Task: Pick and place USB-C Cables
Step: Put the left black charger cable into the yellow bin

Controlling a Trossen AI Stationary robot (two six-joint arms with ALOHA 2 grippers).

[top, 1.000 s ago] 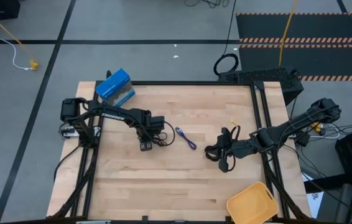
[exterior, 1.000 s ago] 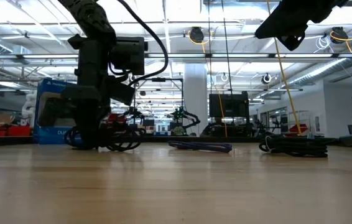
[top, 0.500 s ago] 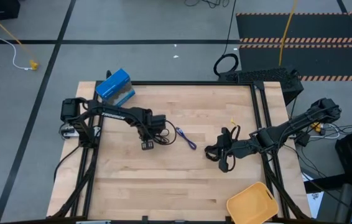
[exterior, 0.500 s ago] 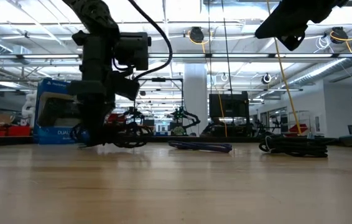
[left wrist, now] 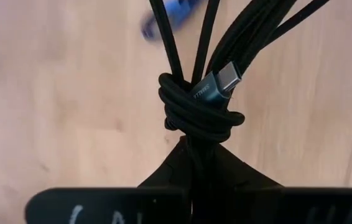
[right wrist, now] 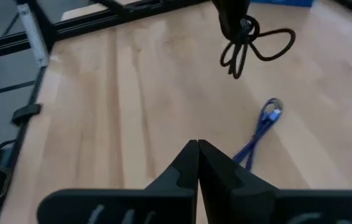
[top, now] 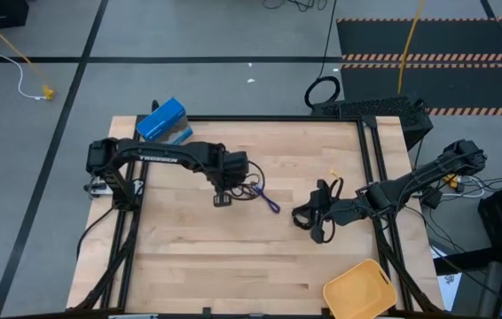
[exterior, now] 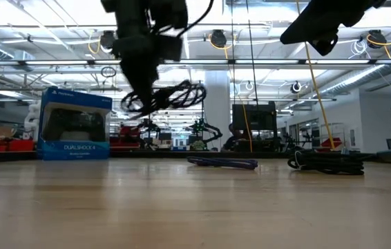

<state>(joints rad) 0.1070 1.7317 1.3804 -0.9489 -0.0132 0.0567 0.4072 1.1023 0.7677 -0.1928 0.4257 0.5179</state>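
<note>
My left gripper (top: 224,196) (exterior: 142,93) hangs over the table's middle, shut on one coiled black USB-C cable (top: 247,186) (exterior: 171,97) (left wrist: 199,112), which is off the wood. The blue-purple cable (top: 266,200) (exterior: 223,163) (right wrist: 262,127) lies flat on the table just right of it. A second black cable (top: 325,190) (exterior: 327,162) lies in a bundle farther right. My right gripper (top: 309,221) (right wrist: 198,149) is shut and empty, raised above the table beside that bundle. My left gripper pinches the black cable between its two fingers just behind the wrapped waist (left wrist: 191,142) of the coil, coming from above and pointing down. The bundle is lifted clear; its loops (exterior: 182,93) stick out sideways from the fingertips, and a USB-C plug (left wrist: 224,78) shows past the wrap.
A blue box (top: 163,124) (exterior: 74,124) stands at the table's far-left corner. A yellow bin (top: 362,289) sits at the near-right corner. Black frame rails (top: 377,151) run along the table's sides. Bare wood lies toward the near edge.
My left gripper has risen and moved toward the table's right, staying shut on the black cable. The cable, which lay on the wood under the gripper, is now lifted clear and hangs in the air. The right arm has kept still.
</note>
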